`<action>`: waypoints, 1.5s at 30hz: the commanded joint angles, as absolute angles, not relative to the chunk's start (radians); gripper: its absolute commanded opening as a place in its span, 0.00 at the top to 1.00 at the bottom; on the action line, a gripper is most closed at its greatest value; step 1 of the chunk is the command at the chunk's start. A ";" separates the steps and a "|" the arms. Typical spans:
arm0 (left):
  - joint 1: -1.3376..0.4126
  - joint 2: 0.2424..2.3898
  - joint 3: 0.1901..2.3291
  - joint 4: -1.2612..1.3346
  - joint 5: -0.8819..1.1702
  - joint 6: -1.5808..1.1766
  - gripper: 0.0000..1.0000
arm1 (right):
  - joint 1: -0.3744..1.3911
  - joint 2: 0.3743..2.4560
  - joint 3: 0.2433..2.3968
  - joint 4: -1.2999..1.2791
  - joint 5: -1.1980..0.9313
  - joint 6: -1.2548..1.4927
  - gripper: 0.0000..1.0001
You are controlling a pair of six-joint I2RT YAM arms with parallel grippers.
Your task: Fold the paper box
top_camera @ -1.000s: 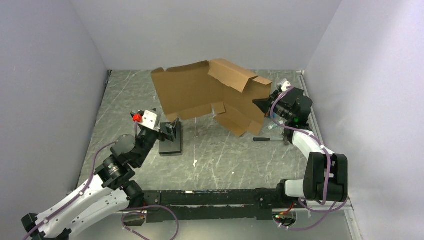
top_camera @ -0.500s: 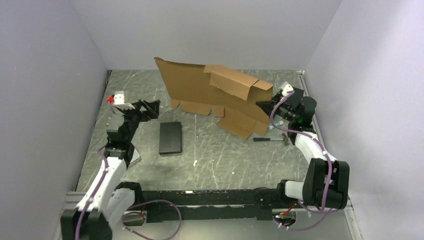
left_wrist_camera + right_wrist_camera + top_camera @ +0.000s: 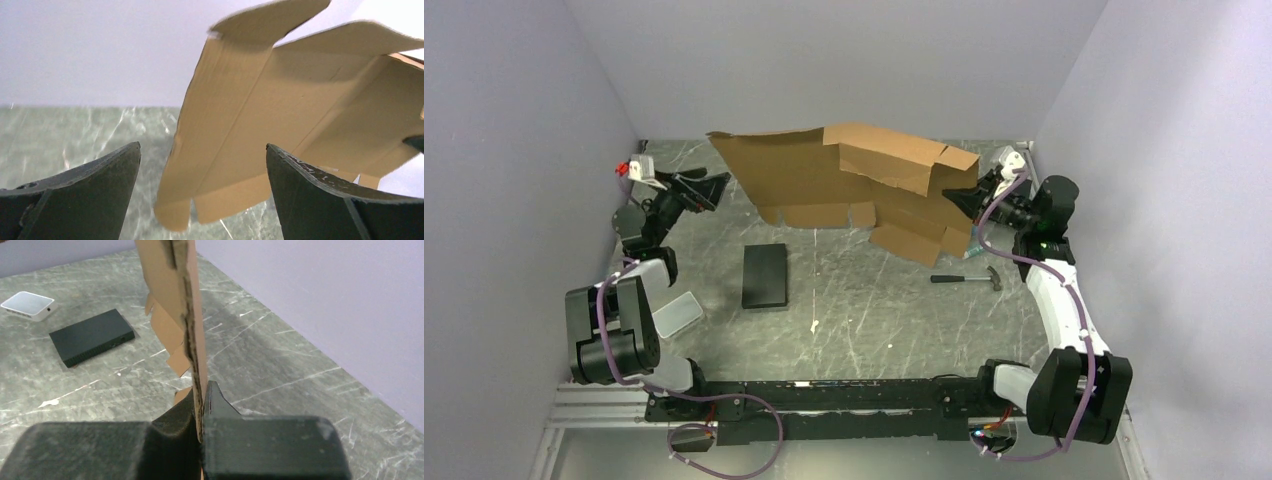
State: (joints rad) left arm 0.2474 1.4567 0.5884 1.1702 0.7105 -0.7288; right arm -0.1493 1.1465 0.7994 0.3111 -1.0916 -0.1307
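- Holding the paper box [image 3: 844,180] raised at 12 o'clock, our right jaws clamp its 3 o'clock edge.
- Left jaws stand apart at 9 o'clock, empty.
- Next, we judge: left grips a flap.

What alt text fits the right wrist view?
Edge-on brown corrugated cardboard box sheet stands upright, pinched between the right arm's black fingers. To its left, a flat black rectangular block and a small pale rounded tin lie on the scratched grey table.
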 commanded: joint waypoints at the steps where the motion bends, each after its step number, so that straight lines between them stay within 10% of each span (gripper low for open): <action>1: 0.255 1.476 0.675 1.297 0.894 -0.645 0.01 | -0.159 1.109 0.887 0.244 -1.165 -0.122 1.00; 13: 0.237 1.502 0.698 1.388 1.022 -0.779 0.27 | -0.167 1.122 0.945 0.229 -1.178 -0.002 1.00; 21: 0.173 1.443 0.721 1.310 1.057 -0.822 1.00 | -0.169 1.206 0.967 0.184 -1.125 0.029 1.00; 30: -0.015 1.092 0.759 0.516 0.838 -0.405 1.00 | -0.106 1.294 0.859 0.303 -0.870 0.041 1.00; 45: -0.081 1.029 0.676 0.470 0.748 -0.301 1.00 | -0.033 1.514 0.802 0.471 -0.755 0.009 0.88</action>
State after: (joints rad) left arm -0.0734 1.0626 0.6750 0.4419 0.7681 -0.3847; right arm -0.0345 1.5028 0.7944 0.4057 -0.7773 0.0662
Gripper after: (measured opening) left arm 0.013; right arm 0.082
